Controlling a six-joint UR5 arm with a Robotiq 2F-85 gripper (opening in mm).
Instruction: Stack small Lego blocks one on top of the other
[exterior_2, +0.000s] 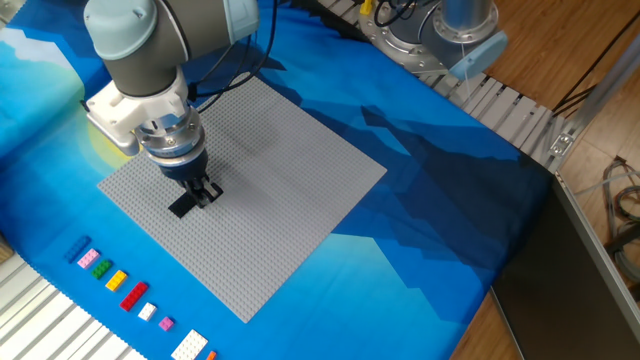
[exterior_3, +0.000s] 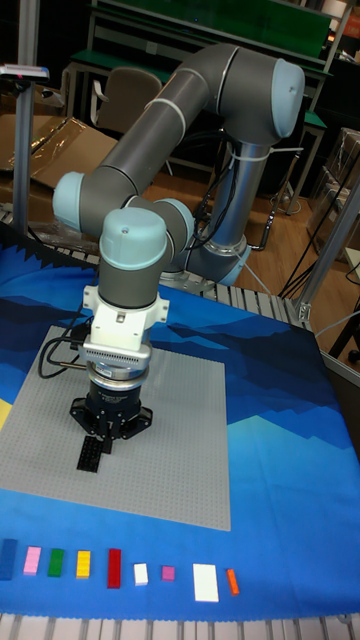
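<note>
While pincer (exterior_3: 106, 438) sits low over black brick (exterior_3: 92, 452) on grey baseplate (exterior_2: 300, 190), grip state unclear; spare bricks (exterior_3: 113, 566) row near table edge.

- I count one robot arm (exterior_3: 150, 150) carrying one two-finger gripper (exterior_2: 205, 192).
- One grey studded baseplate (exterior_2: 280, 180) lies on one blue printed cloth (exterior_2: 430, 200).
- One black Lego block (exterior_2: 183, 207) is on the baseplate, near its left corner.
- I count nine loose bricks in a single row along the cloth's front edge:
- one blue brick (exterior_3: 8, 558), one pink (exterior_3: 32, 561), one green (exterior_3: 57, 562), one yellow (exterior_3: 83, 564), one red (exterior_3: 114, 567);
- two white, one small (exterior_3: 141, 573) and one large (exterior_3: 205, 582);
- one small purple (exterior_3: 168, 573) and one orange (exterior_3: 232, 581).
</note>
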